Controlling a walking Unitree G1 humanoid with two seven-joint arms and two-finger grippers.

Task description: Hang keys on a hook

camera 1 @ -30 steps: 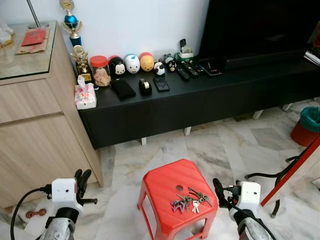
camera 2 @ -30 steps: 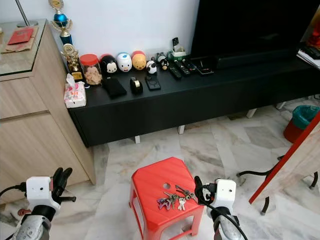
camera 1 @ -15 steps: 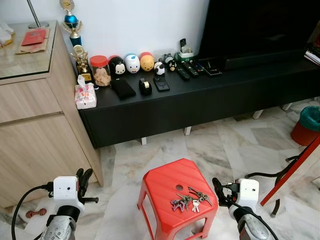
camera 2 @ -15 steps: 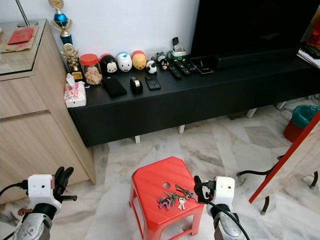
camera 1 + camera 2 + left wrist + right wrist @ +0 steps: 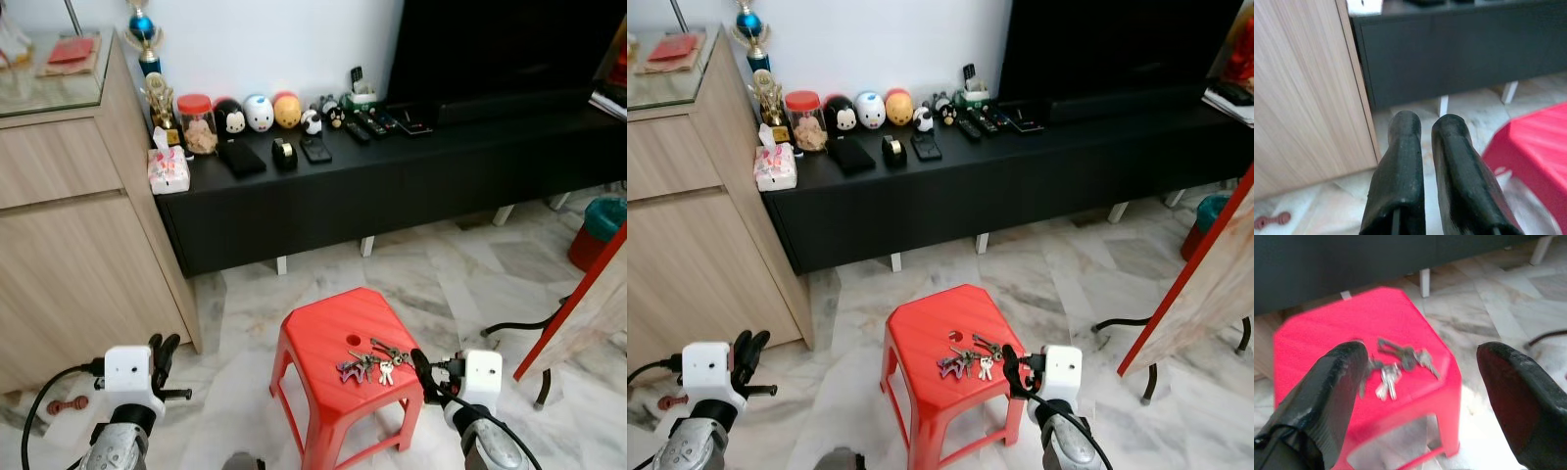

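Blurred keys (image 5: 1396, 366) on stool (image 5: 323, 343), beyond spread right pincer (image 5: 1420, 396); left pincer (image 5: 1422, 142) clenched, low beside cabinet (image 5: 78, 255).

A pale grey-veined marble floor (image 5: 431, 274) spreads across the room. At twelve o'clock a long, low black TV cabinet (image 5: 392, 186) stands on short white feet against a white wall (image 5: 294, 39), with a large dark television screen (image 5: 500, 44) above it toward one o'clock. At ten o'clock, a light wood-grain sideboard (image 5: 78, 245) with a glass top touches the cabinet's end. A red plastic stool (image 5: 333, 343) stands at six o'clock.
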